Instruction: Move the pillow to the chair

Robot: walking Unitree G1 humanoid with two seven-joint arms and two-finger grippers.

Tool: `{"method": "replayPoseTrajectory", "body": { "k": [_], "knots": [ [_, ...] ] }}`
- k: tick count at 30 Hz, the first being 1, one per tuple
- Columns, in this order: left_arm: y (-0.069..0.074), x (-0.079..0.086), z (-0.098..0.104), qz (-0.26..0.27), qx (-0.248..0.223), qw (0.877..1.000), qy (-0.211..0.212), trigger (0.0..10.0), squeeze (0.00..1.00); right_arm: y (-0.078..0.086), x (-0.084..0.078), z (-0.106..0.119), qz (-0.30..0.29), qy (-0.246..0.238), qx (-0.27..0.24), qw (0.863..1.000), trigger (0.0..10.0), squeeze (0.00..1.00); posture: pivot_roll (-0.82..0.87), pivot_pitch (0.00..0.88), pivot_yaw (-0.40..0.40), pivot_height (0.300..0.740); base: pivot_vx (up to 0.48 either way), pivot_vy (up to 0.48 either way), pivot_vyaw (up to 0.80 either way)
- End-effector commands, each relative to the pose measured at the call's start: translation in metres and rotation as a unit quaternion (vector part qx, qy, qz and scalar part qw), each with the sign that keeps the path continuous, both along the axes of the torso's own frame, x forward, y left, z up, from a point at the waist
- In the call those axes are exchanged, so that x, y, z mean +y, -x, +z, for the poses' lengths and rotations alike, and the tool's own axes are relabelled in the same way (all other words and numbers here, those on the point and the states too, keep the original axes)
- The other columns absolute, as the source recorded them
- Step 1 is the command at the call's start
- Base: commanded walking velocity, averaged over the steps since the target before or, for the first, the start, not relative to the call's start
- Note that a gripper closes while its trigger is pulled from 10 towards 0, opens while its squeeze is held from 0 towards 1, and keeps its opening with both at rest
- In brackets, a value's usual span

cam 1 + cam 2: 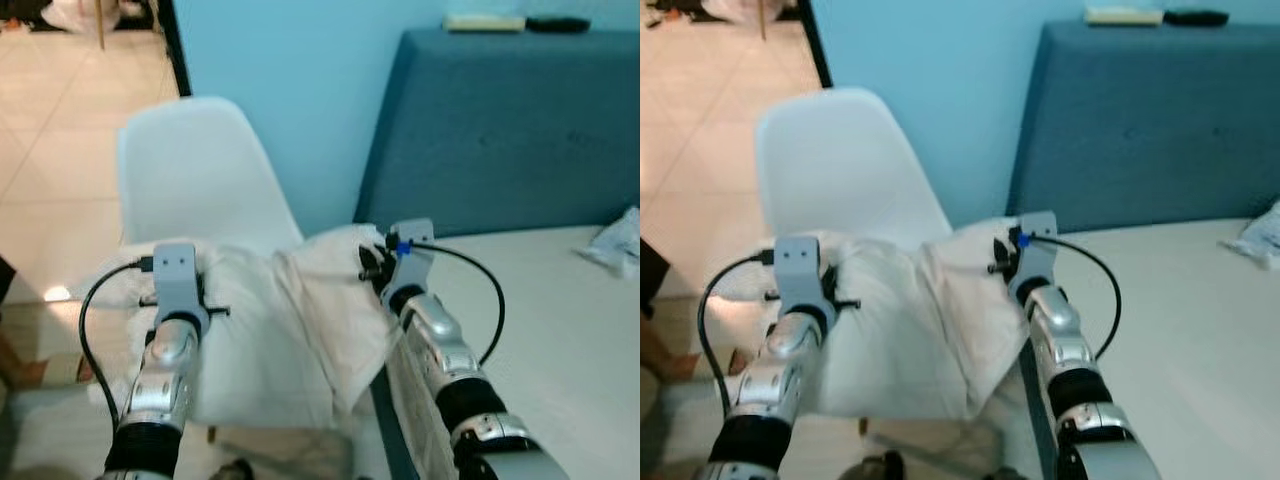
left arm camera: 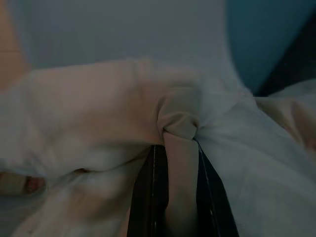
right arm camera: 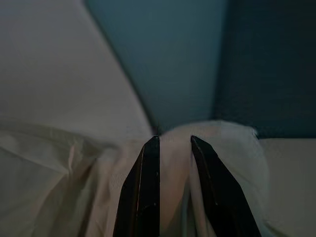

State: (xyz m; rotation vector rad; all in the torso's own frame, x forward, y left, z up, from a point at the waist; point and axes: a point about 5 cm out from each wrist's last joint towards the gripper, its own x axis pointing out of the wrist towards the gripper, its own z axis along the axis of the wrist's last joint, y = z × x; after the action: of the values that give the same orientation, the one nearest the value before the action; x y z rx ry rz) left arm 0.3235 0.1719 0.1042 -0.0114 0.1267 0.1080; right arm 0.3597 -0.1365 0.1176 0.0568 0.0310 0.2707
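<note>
Both grippers (image 2: 175, 143) (image 3: 174, 143) clamping pillow (image 1: 290, 330) over white chair (image 1: 200, 170), beside bed (image 1: 560, 330).

No legible text, labels, brands, numbers or signs anywhere in my views. Checked the pillow (image 1: 300, 330), the chair (image 1: 200, 170) and the two flat items on top of the headboard (image 1: 500, 130): all unmarked or too small to read.

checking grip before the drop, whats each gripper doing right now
Left gripper: shut on a fold of the pillow.
Right gripper: shut on the pillow's other end, by the bed.
</note>
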Motion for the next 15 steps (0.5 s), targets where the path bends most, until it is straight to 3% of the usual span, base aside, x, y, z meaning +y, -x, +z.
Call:
{"method": "replayPoseTrajectory", "body": {
  "k": [1,15],
  "knots": [
    [-0.0001,-0.003,0.0038,-0.007,-0.008,1.0,-0.002,10.0,0.0,0.0,0.0083,0.0034,0.02,0.002,-0.008,1.0,10.0,0.0,0.03,0.154,-0.059,0.74,0.0,0.0,0.0],
    [0.0045,-0.0007,-0.0006,-0.002,0.0,1.0,0.0,10.0,0.0,0.0002,0.0086,0.0019,0.024,0.006,-0.005,1.0,10.0,0.0,0.03,0.15,-0.061,0.74,0.0,0.0,0.0]
  ]
}}
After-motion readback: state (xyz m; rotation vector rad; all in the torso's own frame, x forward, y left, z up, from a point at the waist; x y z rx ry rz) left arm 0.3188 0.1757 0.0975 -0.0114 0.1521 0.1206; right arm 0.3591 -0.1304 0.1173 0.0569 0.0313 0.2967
